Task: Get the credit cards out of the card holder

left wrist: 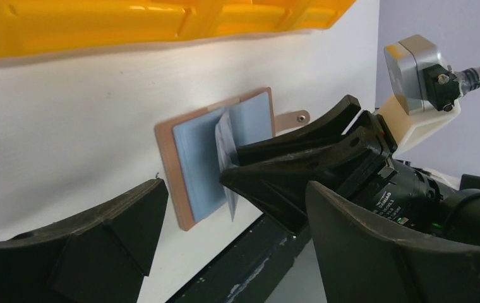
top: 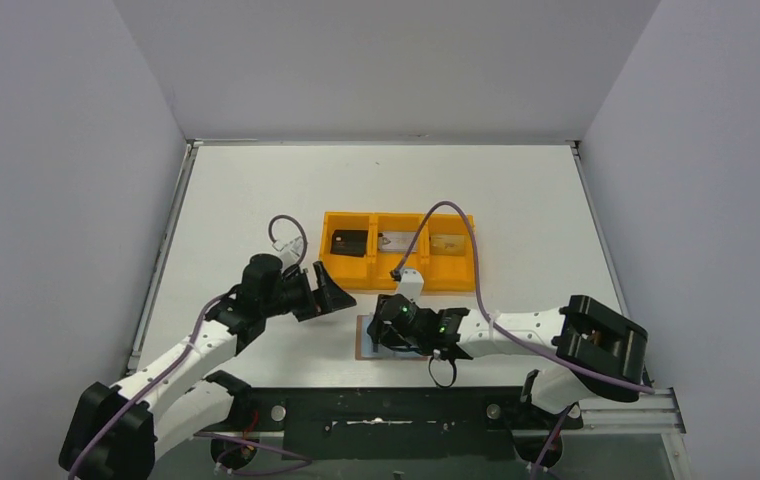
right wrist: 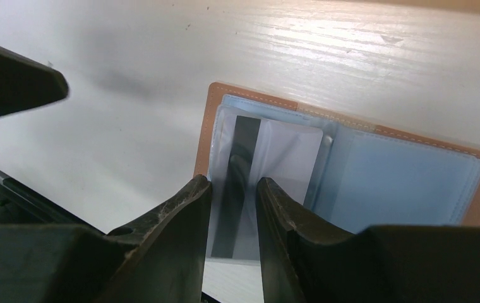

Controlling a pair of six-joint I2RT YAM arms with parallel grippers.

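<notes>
From above, the brown card holder [top: 365,338] lies open and flat on the white table [top: 256,200] near the arms' bases. The right gripper [top: 392,328] is directly over it and covers most of it. The left gripper [top: 340,292] hangs just to the card holder's left and a little farther back, with its jaws spread wide and nothing between them. Behind the card holder sits an orange tray [top: 327,250] with one card in each of its three compartments: a black card [top: 351,243], a silvery card [top: 393,242] and a gold card [top: 446,245].

The left wrist camera shows the card holder's grey-blue inside facing up, its snap tab sticking out on the far side. A white card [left wrist: 225,146] stands up on edge from the middle of the card holder, right at the tips of the right gripper's fingers.

The right wrist camera shows that card face on, with a dark stripe down it, over the card holder's left panel. The right fingers are drawn close with a narrow gap between them. They are in front of the card, and I cannot tell whether they have hold of it.
</notes>
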